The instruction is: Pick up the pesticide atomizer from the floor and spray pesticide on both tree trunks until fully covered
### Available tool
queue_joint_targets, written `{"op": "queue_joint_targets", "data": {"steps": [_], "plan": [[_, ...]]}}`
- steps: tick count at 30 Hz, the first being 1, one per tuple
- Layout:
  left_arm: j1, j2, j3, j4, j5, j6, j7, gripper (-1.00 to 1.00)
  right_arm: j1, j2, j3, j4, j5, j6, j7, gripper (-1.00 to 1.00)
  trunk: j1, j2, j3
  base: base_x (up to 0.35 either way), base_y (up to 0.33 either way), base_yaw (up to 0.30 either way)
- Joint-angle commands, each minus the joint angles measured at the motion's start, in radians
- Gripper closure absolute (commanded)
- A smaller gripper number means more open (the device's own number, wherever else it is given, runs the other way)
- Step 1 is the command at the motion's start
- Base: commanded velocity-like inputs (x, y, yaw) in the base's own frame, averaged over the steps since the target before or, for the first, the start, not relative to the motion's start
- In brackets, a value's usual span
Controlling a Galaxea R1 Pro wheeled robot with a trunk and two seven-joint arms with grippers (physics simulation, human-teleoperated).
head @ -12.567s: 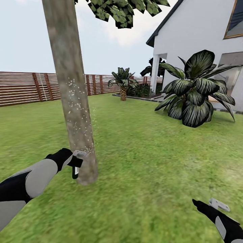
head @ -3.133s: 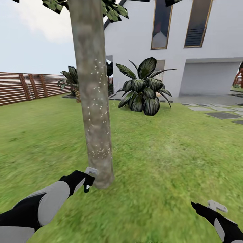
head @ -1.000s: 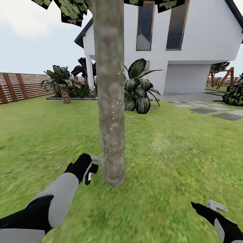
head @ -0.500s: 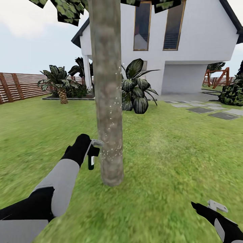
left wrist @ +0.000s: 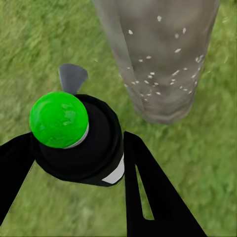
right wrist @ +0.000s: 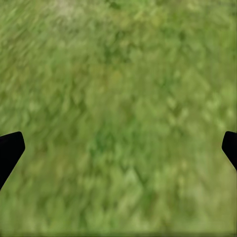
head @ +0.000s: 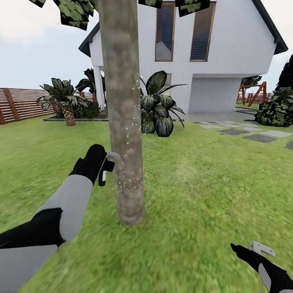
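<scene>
The tree trunk (head: 122,122), a thick mottled grey-brown column, rises from the lawn in the head view, dotted with white spray specks around mid-height. My left gripper (head: 106,167) is shut on the pesticide atomizer (head: 102,178), a slim dark bottle with a white label, held right beside the trunk's left side. In the left wrist view the atomizer (left wrist: 94,148) shows a green cap and sits between the black fingers (left wrist: 148,197), with the speckled trunk (left wrist: 158,54) just beyond. My right gripper (head: 254,249) hangs low over the grass, open and with nothing in it (right wrist: 118,143).
A white house (head: 228,53) stands behind the lawn, with a large dark-leaved plant (head: 158,110) and a small palm (head: 63,95) in front. The slat fence (head: 16,106) runs at the left. Stepping stones (head: 260,137) and a bush (head: 278,110) lie at the right.
My left arm has raised the atomizer up along the trunk, staying close to it. The view has shifted slightly, moving the trunk leftward. The right gripper has kept its place.
</scene>
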Motion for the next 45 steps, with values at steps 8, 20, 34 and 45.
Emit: {"op": "queue_joint_targets", "data": {"steps": [8, 20, 34, 45], "plan": [[-0.103, -0.007, 0.0, 0.005, -0.004, 0.005, -0.001, 1.0, 0.0, 0.0, -0.001, 0.0, 0.0, 0.0, 0.0, -1.0, 0.0, 0.0, 0.0, 0.0, 0.0, 0.0], [-0.129, -0.004, -0.001, 0.004, -0.007, 0.005, 0.0, 1.0, 0.0, 0.0, 0.0, 0.0, 0.0, 0.0, 0.0, -1.0, 0.0, 0.0, 0.0, 0.0, 0.0, -0.209], [-0.26, -0.001, 0.0, 0.039, -0.154, 0.008, -0.001, 1.0, 0.0, 0.0, 0.0, 0.0, 0.0, 0.0, 0.0, -1.0, 0.0, 0.0, 0.0, 0.0, 0.0, -0.022], [-0.349, -0.002, 0.0, 0.065, -0.155, 0.01, -0.001, 1.0, 0.0, 0.0, 0.001, 0.0, 0.0, 0.0, 0.0, -1.0, 0.0, 0.0, 0.0, 0.0, 0.0, 0.0]]}}
